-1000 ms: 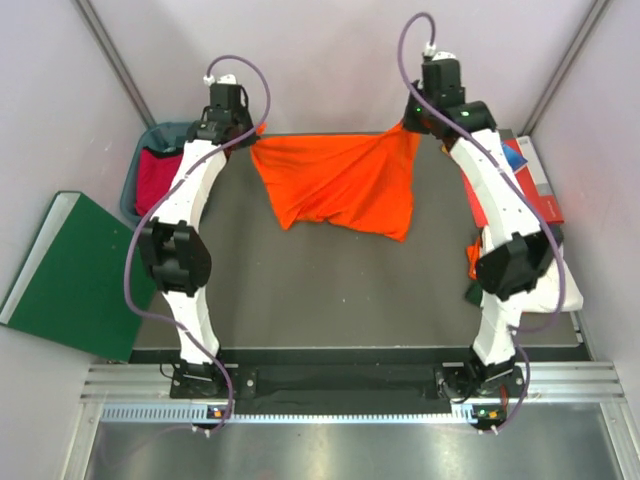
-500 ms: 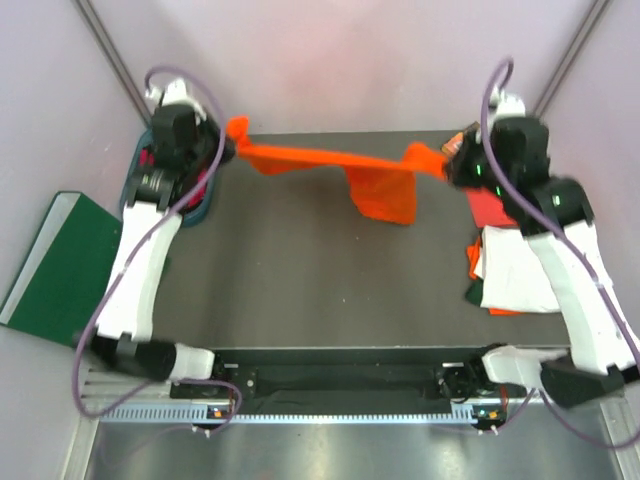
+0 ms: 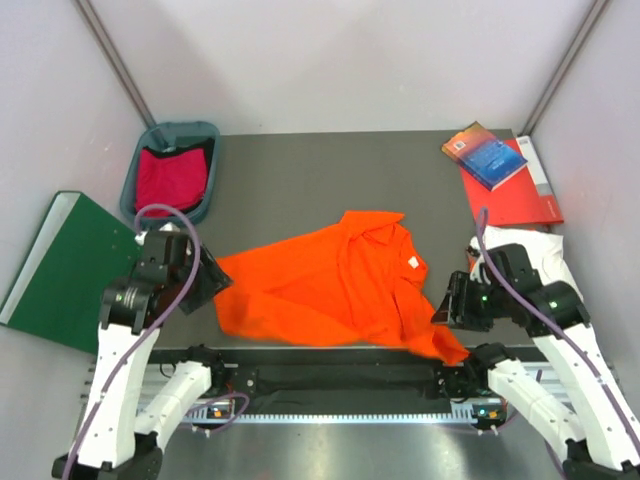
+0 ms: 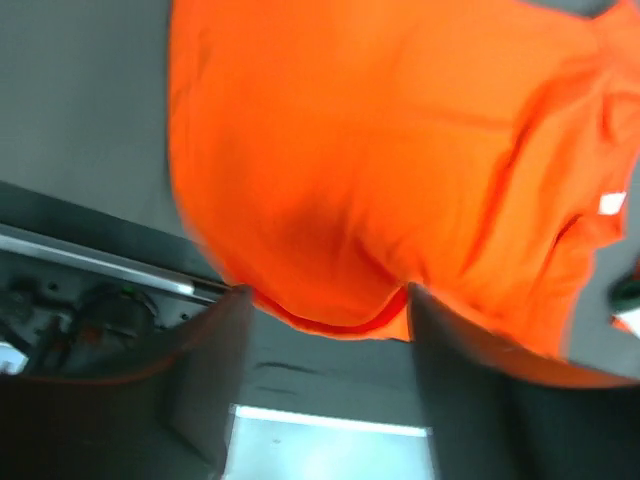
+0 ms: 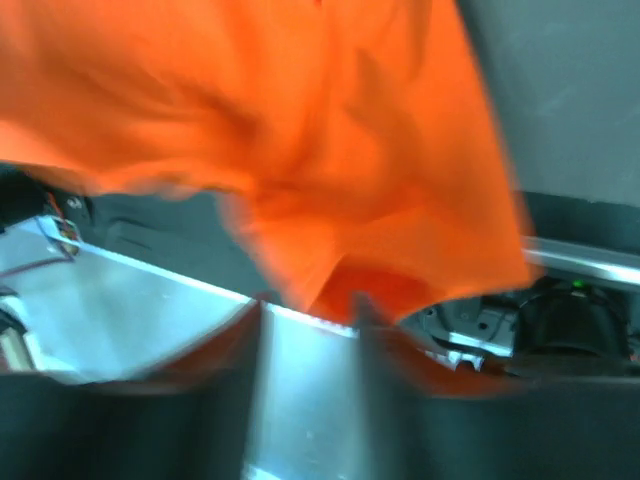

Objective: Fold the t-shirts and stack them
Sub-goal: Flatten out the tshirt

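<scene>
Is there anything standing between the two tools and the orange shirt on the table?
Nothing visible does. The orange shirt lies spread on the table. The left tool and the right tool are each at a near corner of it, with no cloth between their parted fingers.

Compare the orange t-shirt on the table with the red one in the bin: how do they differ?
The orange t-shirt lies spread across the table; the red t-shirt sits folded in the teal bin. The orange t-shirt shows its neck label; the red t-shirt shows only smooth folds. Both are plain-coloured fabric, only the red one folded.
</scene>
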Controlling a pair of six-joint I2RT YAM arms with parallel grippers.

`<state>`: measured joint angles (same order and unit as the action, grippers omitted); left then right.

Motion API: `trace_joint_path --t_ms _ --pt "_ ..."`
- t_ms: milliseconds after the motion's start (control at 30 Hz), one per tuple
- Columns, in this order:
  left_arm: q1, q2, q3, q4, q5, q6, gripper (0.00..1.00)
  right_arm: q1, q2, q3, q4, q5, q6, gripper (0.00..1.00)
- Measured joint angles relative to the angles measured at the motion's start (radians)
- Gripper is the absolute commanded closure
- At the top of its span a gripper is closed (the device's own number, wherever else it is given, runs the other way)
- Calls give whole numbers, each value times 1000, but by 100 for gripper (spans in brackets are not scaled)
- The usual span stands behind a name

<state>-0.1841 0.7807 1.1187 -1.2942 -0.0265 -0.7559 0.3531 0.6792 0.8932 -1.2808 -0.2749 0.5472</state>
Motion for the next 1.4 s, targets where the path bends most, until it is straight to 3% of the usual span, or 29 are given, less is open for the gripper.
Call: trace_joint_path --t_ms 33,67,167,333,500,667,767,900,1267,1400 --pt "3 -20 6 -17 -5 -3 1 0 -20 7 -20 -5 2 16" --pt "5 -36 14 -27 -4 0 1 0 -34 23 -38 -12 6 9" --pt "5 -50 51 -49 -7 -1 1 0 -41 103 -63 -5 7 1" --pt "5 -4 65 -50 -4 34 1 0 39 169 -34 55 -32 1" --pt "5 145 26 39 -23 80 1 0 237 156 139 109 -72 2" --pt "5 447 34 142 -94 111 2 0 534 169 369 149 -129 2" --pt "5 667 91 157 -142 112 3 0 738 262 447 161 -166 2" --pt "6 848 173 158 -183 111 3 0 979 421 544 182 -214 3" --pt "51 1012 230 150 -193 133 3 0 1389 807 655 279 -323 4" --pt "80 1016 230 146 -202 147 3 -3 1485 864 662 275 -352 16"
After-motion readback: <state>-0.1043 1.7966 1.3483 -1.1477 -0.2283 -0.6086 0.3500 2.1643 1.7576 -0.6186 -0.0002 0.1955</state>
